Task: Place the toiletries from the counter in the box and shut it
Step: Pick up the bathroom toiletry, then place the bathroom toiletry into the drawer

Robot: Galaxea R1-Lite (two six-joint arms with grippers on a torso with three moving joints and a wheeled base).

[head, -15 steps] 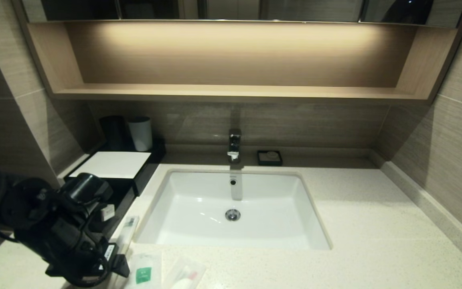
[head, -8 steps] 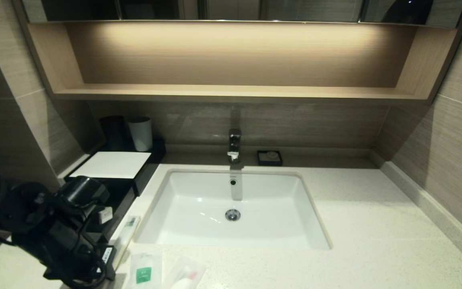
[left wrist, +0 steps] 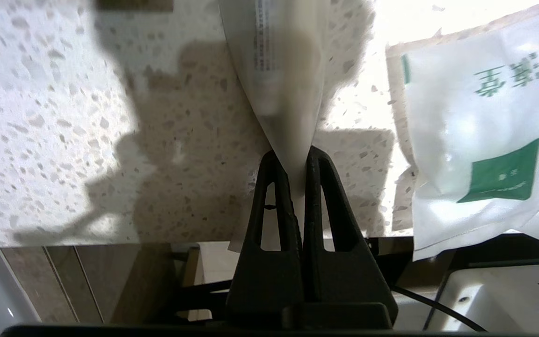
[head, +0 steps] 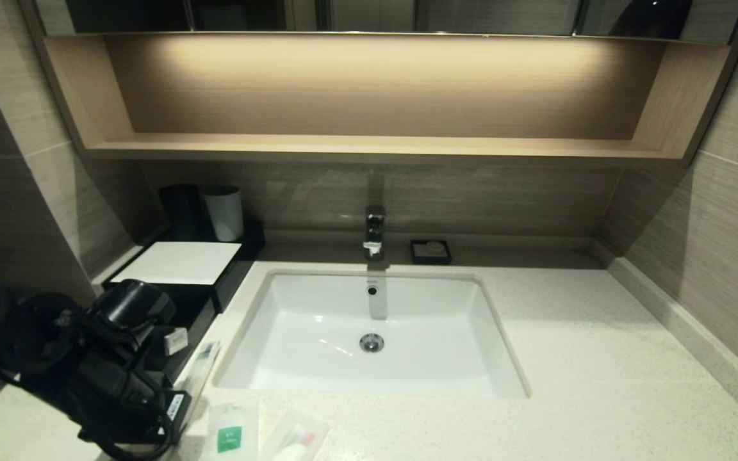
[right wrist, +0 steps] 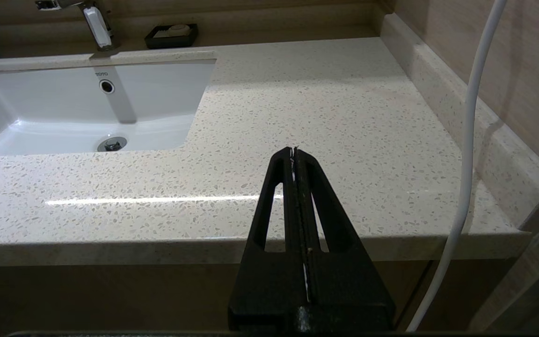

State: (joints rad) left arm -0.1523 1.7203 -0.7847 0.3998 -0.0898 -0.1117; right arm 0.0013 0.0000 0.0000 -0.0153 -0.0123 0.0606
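Note:
My left gripper is shut on the near end of a long thin toothbrush pack, just over the speckled counter. In the head view this gripper is at the lower left, and the pack runs between the sink and the box's open black drawer. The box has a white top panel. A sachet with a green label and a packet with a pink-red mark lie at the counter's front edge. My right gripper is shut and empty over the counter's front right.
The white sink fills the middle of the counter, with the tap behind it. A black tumbler and a white tumbler stand behind the box. A small black square dish sits by the wall. A white cable hangs at the right.
My left arm drew slightly left, then came back forward a little. The toothbrush pack shifted slightly with it. The other toiletries have not moved.

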